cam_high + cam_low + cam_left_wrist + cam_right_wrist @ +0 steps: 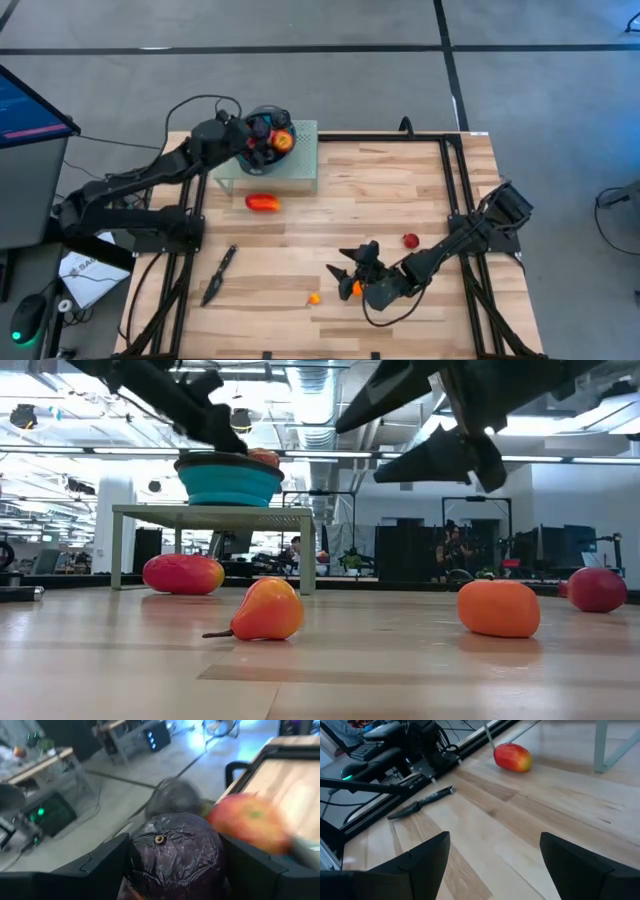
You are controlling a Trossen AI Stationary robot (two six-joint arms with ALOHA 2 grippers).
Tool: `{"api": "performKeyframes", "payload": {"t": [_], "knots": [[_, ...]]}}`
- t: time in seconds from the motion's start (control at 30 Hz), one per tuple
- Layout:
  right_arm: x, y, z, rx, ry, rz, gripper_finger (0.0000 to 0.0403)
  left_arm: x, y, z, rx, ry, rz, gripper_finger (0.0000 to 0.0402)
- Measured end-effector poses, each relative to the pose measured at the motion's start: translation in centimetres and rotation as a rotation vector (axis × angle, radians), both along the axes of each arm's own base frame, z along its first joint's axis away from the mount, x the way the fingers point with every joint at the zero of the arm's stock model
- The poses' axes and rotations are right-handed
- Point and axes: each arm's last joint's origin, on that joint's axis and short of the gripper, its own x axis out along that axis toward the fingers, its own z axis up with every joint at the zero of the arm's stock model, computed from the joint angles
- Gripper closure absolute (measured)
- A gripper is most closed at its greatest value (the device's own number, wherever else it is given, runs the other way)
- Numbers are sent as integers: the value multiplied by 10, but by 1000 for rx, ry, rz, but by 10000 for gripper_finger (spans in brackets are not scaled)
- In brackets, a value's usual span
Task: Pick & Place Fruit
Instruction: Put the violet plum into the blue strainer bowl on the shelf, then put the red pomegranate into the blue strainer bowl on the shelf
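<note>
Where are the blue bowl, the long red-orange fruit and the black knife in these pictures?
blue bowl (229, 484): low view, on its outer wall, up on the small stand.
long red-orange fruit (263, 203): high view, on its middle, lying on the table.
black knife (218, 276): high view, about midway along it.

Bowl (229, 482) contents mostly hidden — left hand (252, 135) covers

Even, bright overhead light; high view sharp, table (400, 200) shadows soft and short. Low view: ceiling lights glare, arms mere silhouettes, faint sheen on near boards. Left wrist view: red-orange fruit (247, 822) and background blurred, dark purple fruit (175, 852) sharper.
</note>
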Motion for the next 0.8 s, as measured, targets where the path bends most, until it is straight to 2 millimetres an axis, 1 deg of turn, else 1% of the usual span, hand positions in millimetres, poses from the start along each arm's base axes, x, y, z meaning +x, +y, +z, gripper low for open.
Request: {"api": "performKeyframes", "payload": {"t": [0.1,0.2,0.27,0.4,0.47,0.5,0.57,0.63,0.7,0.8], "knots": [[1,0,1,-6,-3,4,100,1,11,-6,-24,8,5,102],[1,-1,1,-10,-1,4,100,1,14,-7,-29,8,11,76],[2,-2,1,-14,2,4,100,0,13,-5,-24,2,11,56],[3,-6,-1,-17,21,1,100,-8,5,6,9,-45,-1,27],[2,-8,-1,-1,76,49,100,-13,-5,15,33,-83,-25,19],[-3,-12,3,5,124,79,100,-15,-12,20,47,-105,-46,17],[-13,-20,20,45,189,121,100,-20,-27,29,65,-149,-109,16],[-29,-33,36,48,297,155,100,-23,-45,34,51,-180,-207,18],[-48,-48,50,18,413,179,100,-21,-63,34,30,-186,-322,25],[-80,-70,74,7,540,203,100,-12,-91,21,0,-130,-485,39]]}}
